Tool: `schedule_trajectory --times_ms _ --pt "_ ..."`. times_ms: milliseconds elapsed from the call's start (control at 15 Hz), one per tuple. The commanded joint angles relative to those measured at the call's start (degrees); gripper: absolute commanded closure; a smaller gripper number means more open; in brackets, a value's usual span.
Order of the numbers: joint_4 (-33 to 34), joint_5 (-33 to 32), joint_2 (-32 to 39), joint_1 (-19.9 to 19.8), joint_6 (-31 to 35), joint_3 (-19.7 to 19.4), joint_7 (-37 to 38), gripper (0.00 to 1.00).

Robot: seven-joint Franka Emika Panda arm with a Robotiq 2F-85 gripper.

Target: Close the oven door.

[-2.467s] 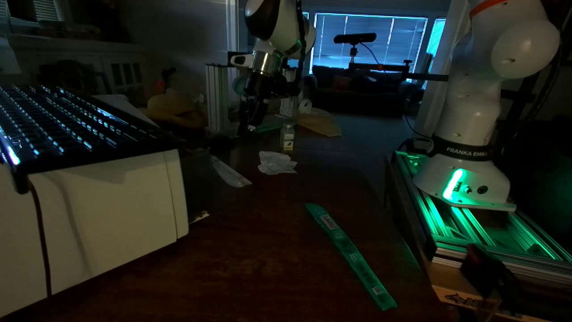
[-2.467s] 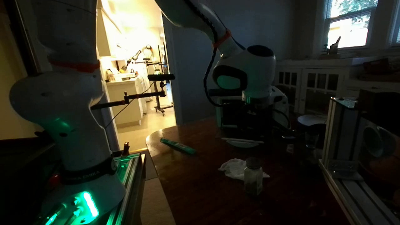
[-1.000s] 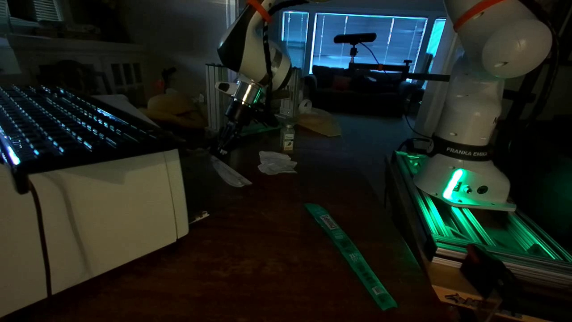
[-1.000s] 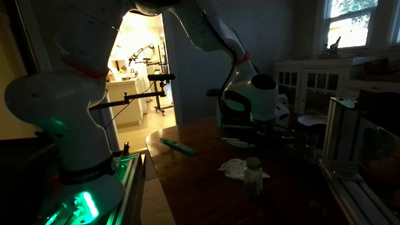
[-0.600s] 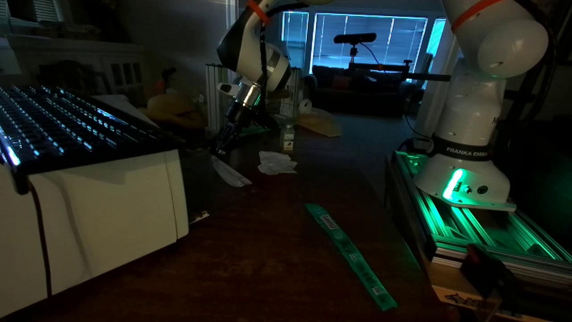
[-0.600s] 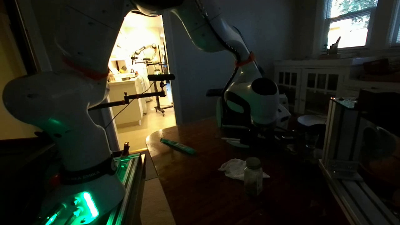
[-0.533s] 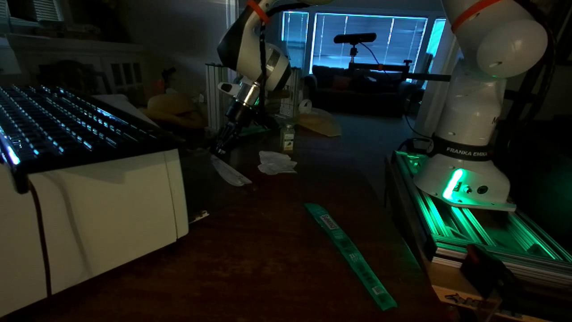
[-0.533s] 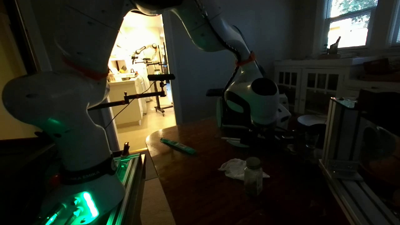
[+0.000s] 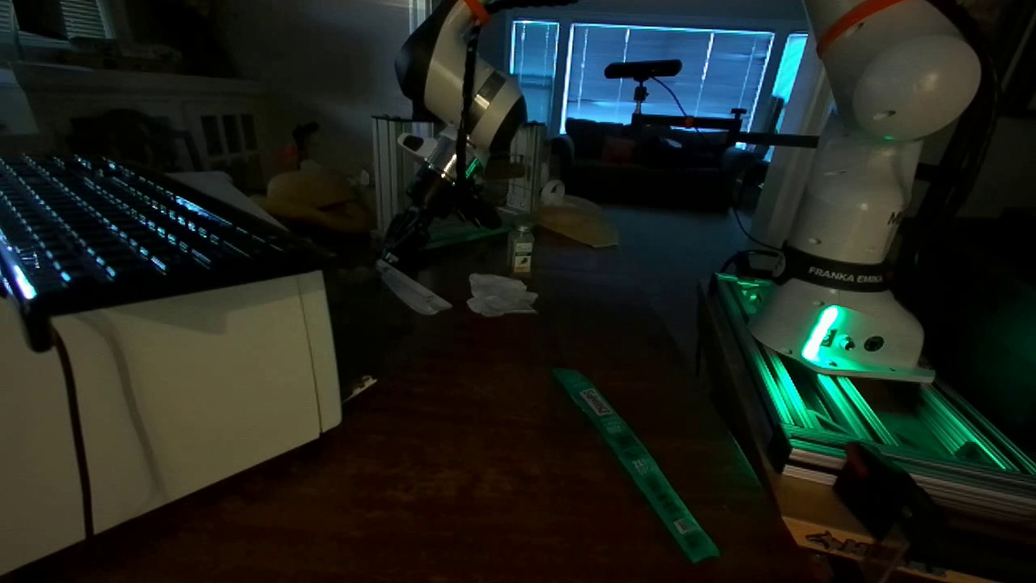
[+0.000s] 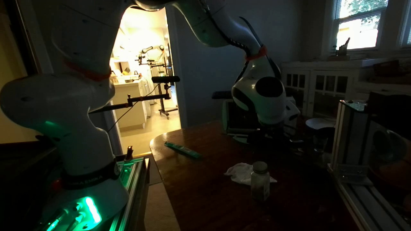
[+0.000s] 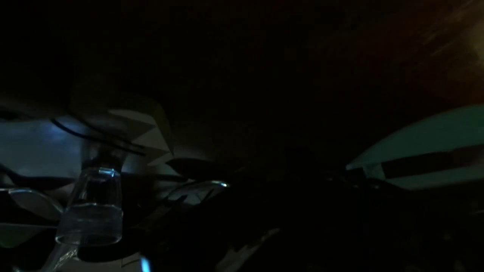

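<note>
The oven door (image 9: 414,291) shows in an exterior view as a pale strip beyond the white boxy oven (image 9: 202,380). It stands out from the oven, partly open and slightly raised. My gripper (image 9: 388,254) points down at its far end, and its fingertips seem to touch the door. In another exterior view the arm covers much of the oven (image 10: 225,115), whose inside is dark; only a bit of the door (image 10: 240,138) peeks out below. The wrist view is very dark; at its right lies the pale, slotted door edge (image 11: 423,141). The jaws look shut, holding nothing visible.
A keyboard (image 9: 146,219) lies on top of the oven. On the table are a green strip (image 9: 635,465), crumpled paper (image 9: 500,295) and a small jar (image 10: 260,181). A clear glass (image 11: 90,215) stands left in the wrist view. A metal frame (image 10: 338,138) borders the table.
My gripper came down to the door's end over the last seconds. In the last half second it rose slightly, and the door's pale edge swung up with it.
</note>
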Motion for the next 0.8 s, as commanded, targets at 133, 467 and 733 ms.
schedule_trajectory --times_ms 133,467,733 --pt "-1.3 6.6 -5.4 -3.1 -4.0 4.1 -5.1 1.0" --pt "-1.0 9.8 -7.9 -3.8 -6.2 5.9 -7.2 1.0" --pt "-0.9 11.3 -9.0 -4.0 -7.7 6.6 -8.6 1.0"
